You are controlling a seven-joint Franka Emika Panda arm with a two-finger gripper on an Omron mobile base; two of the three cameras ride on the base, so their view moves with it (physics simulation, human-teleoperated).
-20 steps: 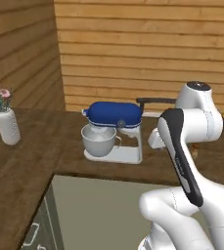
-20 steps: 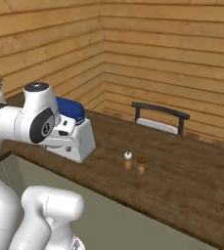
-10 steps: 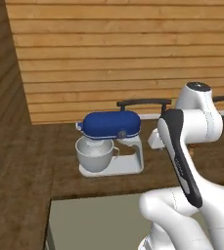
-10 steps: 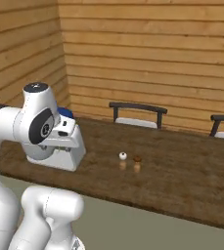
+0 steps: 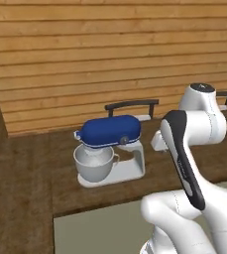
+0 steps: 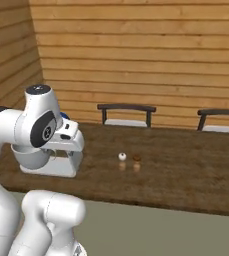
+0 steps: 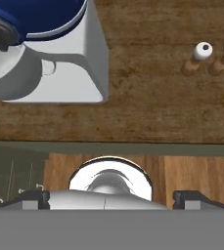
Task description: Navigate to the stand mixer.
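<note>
The stand mixer point(image 5: 110, 150) stood on the dark wooden counter point(image 5: 30, 183), near the robot and just left of its arm, so the drive looked nearly done, with perhaps a small closing-in left. It had a rounded glossy blue head, a pale grey base and a smooth metal bowl. Two small knobbed shakers point(image 6: 129, 158) sat farther right. The gripper's fingers stood wide open.
</note>
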